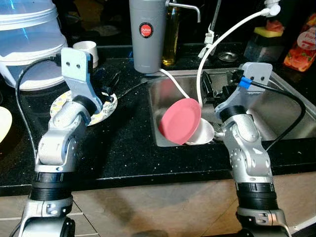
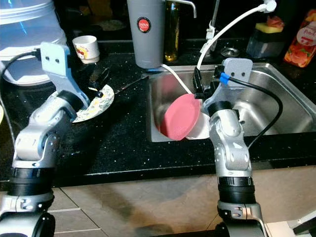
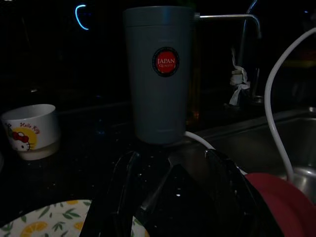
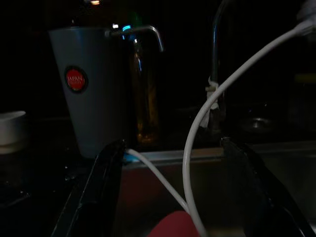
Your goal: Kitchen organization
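Bare black stone table [image 1: 123, 148] runs along the front edge. At the steel sink's [image 1: 276, 106] left front corner, a tilted red round plate [image 1: 179, 121] and a looping white hose [image 1: 207, 59] obstruct entry. A tall grey cylindrical flask [image 1: 147, 34] blocks the back edge.

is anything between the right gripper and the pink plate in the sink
Yes: a white hose loops down beyond the open fingers of the right gripper, crossing just above the pink plate. The plate leans tilted on the sink's front edge, below the gripper. Nothing else visibly blocks it.
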You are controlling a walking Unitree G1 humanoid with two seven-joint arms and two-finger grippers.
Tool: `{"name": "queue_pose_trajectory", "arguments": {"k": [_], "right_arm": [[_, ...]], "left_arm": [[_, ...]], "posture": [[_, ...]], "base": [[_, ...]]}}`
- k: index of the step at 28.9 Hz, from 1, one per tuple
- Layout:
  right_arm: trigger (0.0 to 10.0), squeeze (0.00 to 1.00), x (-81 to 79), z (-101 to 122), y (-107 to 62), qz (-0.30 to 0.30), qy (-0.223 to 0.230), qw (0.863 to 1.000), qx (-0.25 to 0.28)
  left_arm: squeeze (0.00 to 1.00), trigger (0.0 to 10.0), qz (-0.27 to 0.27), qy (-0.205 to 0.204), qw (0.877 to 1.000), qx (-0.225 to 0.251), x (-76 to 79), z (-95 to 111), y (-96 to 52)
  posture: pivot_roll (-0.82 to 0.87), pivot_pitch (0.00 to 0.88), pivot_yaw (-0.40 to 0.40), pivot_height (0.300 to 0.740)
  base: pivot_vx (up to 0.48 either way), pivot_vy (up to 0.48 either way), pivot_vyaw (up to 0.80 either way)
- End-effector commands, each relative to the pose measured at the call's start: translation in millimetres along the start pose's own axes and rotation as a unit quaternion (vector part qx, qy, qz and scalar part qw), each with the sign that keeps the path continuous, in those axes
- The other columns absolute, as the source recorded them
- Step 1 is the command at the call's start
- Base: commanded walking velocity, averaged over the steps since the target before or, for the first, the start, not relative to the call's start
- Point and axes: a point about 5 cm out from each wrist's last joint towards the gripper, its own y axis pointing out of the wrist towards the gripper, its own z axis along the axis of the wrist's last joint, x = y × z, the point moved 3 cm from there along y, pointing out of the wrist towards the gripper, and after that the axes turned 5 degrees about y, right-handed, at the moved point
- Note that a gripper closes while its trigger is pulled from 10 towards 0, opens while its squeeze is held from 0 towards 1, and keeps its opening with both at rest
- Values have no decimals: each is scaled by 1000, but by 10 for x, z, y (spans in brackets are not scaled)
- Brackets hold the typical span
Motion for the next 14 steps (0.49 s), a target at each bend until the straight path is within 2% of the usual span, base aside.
{"name": "queue_pose_trajectory", "arguments": {"k": [1,14], "right_arm": [[10000,0,-68,2,-30,9,0,1000,-1],[10000,0,-145,-18,-52,17,7,1000,-11]], "left_arm": [[0,10000,3,4,1000,-11,21,-49,-38],[0,10000,11,3,1000,-23,31,-81,-87]], "posture": [[19,121,34,740],[19,123,24,740]], "base": [[0,0,0],[0,0,0]]}}
